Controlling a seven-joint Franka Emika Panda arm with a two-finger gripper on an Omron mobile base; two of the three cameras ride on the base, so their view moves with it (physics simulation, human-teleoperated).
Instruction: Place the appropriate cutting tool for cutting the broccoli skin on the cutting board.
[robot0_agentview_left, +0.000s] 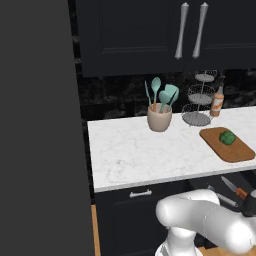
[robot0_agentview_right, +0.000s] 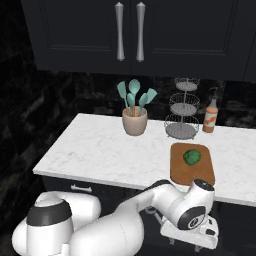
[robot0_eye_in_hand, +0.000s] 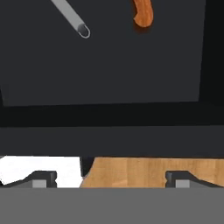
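Observation:
The knife, with a grey blade and an orange handle, lies in an open dark drawer under the counter. In the hand view its orange handle end shows at the top. The all-grey peeler lies beside it, and its handle tip shows at the upper left. My gripper hangs open over the drawer's near side, short of the knife, with nothing between its fingertips. The brown cutting board lies on the counter at the right with the broccoli on it.
A beige crock of teal utensils, a tiered wire basket and an orange bottle stand at the back of the white marble counter. A tall dark panel rises at the left. Wooden floor shows below the drawer front.

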